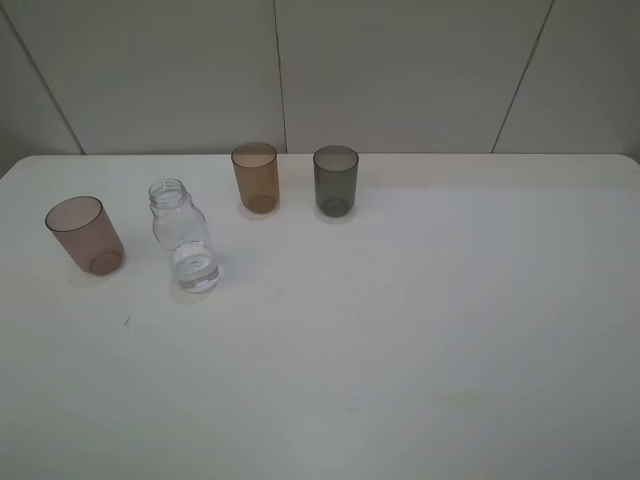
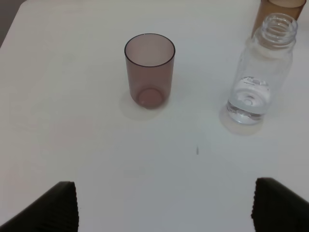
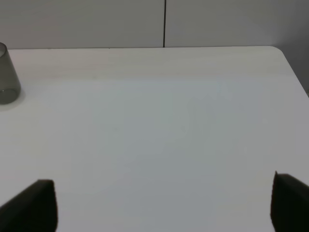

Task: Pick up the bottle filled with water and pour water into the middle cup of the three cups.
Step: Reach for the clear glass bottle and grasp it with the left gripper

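Hanging above the white table (image 1: pixel 420 380), the left tool (image 2: pixel 166 208) is held wide apart and empty, as is the right tool (image 3: pixel 164 205). Beyond the left tool and to its right, the small clear uncapped plastic bottle (image 1: pixel 184 238) is stood upright, long axis vertical, with water filling its lower part. The left tool is judged the nearer. Farther off, to the bottle's right, the translucent amber-orange plastic tumbler (image 1: pixel 256 177) is set apart from it.
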You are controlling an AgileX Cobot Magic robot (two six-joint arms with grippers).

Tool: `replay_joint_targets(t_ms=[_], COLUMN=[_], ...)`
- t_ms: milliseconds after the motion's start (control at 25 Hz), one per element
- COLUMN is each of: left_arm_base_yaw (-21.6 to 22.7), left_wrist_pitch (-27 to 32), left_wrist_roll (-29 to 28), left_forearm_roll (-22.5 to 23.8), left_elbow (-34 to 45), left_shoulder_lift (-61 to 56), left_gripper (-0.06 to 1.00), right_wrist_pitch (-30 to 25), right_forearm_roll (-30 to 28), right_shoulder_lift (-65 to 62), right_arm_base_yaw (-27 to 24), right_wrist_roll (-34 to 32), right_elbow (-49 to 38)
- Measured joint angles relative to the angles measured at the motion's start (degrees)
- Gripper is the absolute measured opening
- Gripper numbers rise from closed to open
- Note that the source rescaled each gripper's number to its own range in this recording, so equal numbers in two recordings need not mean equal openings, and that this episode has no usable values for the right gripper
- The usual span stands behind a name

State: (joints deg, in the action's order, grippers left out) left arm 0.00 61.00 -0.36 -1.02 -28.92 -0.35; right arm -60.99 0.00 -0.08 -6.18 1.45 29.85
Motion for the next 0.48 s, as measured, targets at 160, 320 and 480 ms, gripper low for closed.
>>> replay_joint_targets(t_ms=[160,320,480], left_arm_base_yaw=[-0.03,-1.47,-2.22], left_wrist_pitch=[0.00,0.00,-0.22], left_wrist_roll=[0.00,-0.26,-1.43], left_forearm_roll=[0.00,-0.39,-2.31], left_elbow=[0.00,0.00,0.00], left_shoulder_lift=[0.00,0.00,0.00], left_gripper=[0.70,0.70,0.70], right_wrist_pitch=[0.00,0.00,0.00], right_forearm_roll=[-0.34,0.00,0.00], right_shoulder_lift=[0.00,0.00,0.00], right_arm_base_yaw=[0.00,0.00,0.00], right_wrist_roll=[0.00,0.00,0.00], right_elbow=[0.00,0.00,0.00])
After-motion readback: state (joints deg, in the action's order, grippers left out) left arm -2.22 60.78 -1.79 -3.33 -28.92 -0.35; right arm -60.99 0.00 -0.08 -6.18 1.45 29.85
